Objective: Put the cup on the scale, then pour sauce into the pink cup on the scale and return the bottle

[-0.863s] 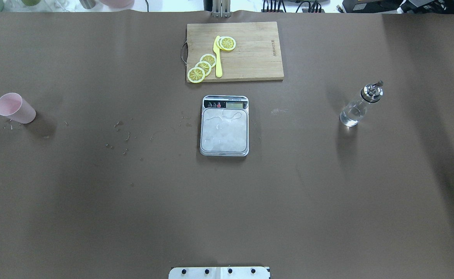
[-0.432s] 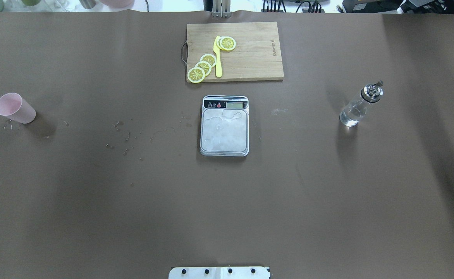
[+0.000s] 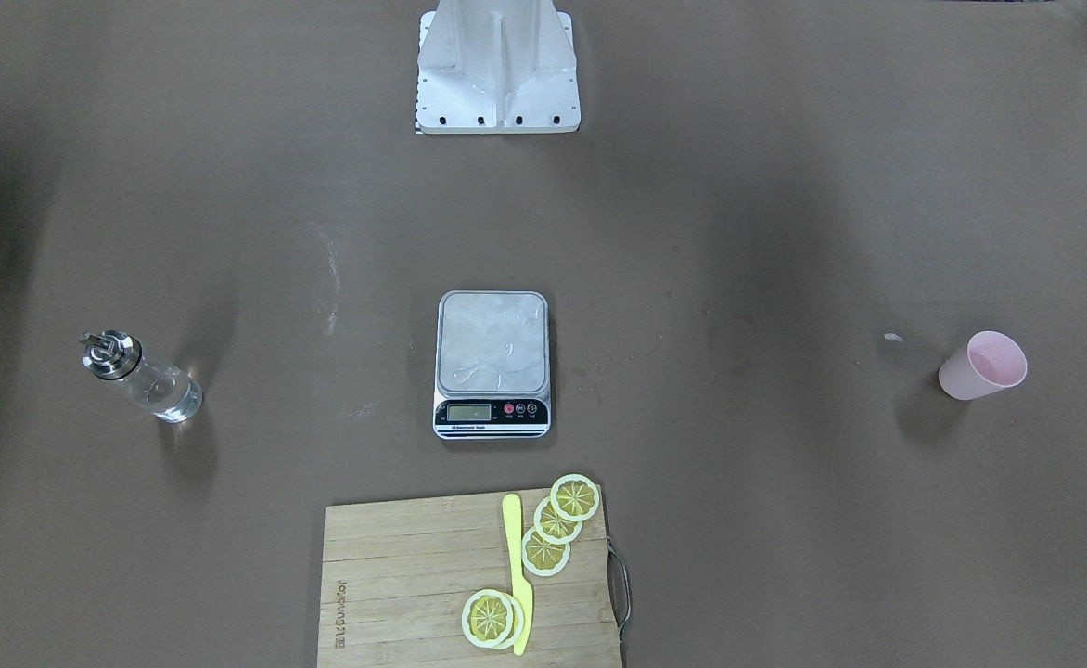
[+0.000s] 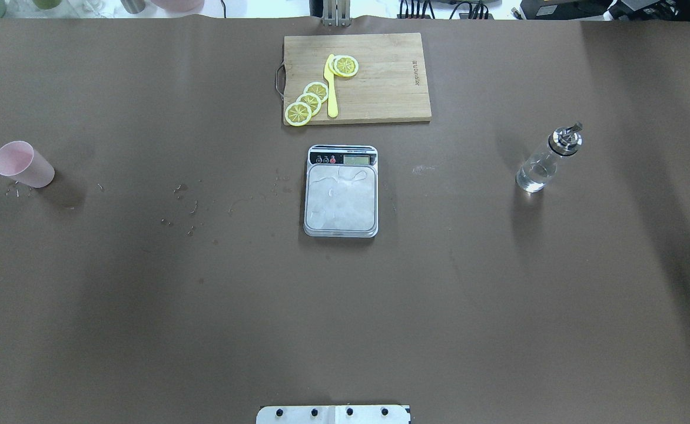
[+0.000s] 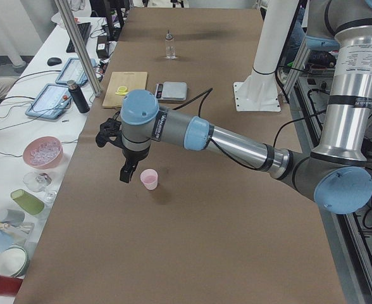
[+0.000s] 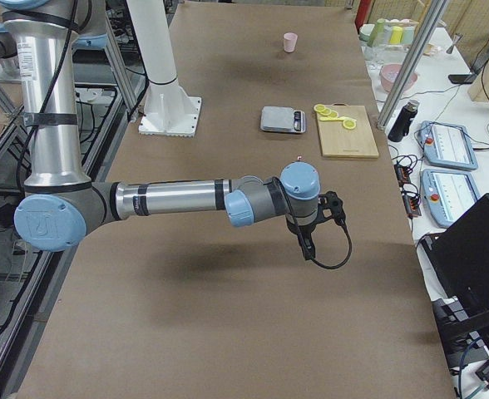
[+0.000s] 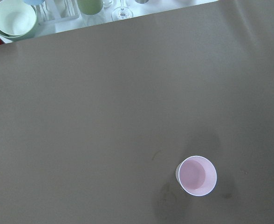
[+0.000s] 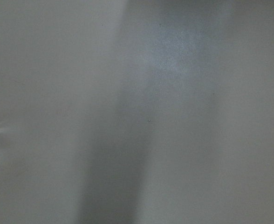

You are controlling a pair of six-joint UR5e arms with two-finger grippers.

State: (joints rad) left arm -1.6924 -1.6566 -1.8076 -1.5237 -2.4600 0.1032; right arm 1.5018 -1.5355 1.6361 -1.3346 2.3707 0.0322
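The pink cup (image 4: 22,165) stands upright at the table's far left, also seen as the cup (image 3: 981,366) and from above in the left wrist view (image 7: 197,176). The scale (image 4: 341,197) sits mid-table with a bare platform. The bottle (image 4: 548,158) stands at the right, with clear sauce (image 4: 532,176) in its base. My left gripper (image 5: 126,171) hangs high above the table, well clear of the cup (image 5: 149,179). My right gripper (image 6: 308,245) hovers over bare table. Both grippers show only in the side views, so I cannot tell if they are open or shut.
A wooden cutting board (image 4: 380,76) with lemon slices (image 4: 308,101) and a yellow knife (image 4: 331,85) lies just beyond the scale. Small droplets mark the mat (image 4: 180,200) between cup and scale. Bowls and cups (image 5: 42,152) stand on a side bench.
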